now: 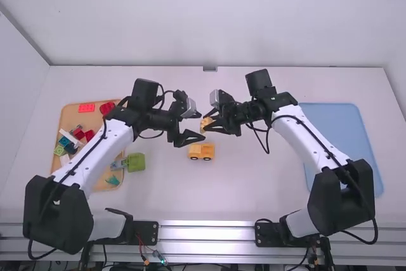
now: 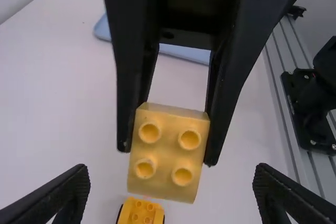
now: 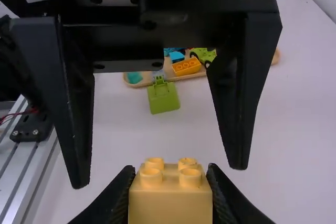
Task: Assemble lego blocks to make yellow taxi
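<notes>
Yellow block (image 1: 204,124) sits clamped in the right gripper (image 1: 207,122), studs facing the left gripper (image 1: 198,126), whose fingers stand apart near it. The car (image 1: 201,151) rests on the table (image 1: 171,195) close by. Farther out, a brown tray (image 1: 68,118) holds bricks to the left; a blue tray (image 1: 336,132) lies to the right.

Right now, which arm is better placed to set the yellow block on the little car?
Right, I'd say: the right gripper holds the yellow block, near the car. The left gripper is open and empty; it faces the block but would need a handover first.
</notes>
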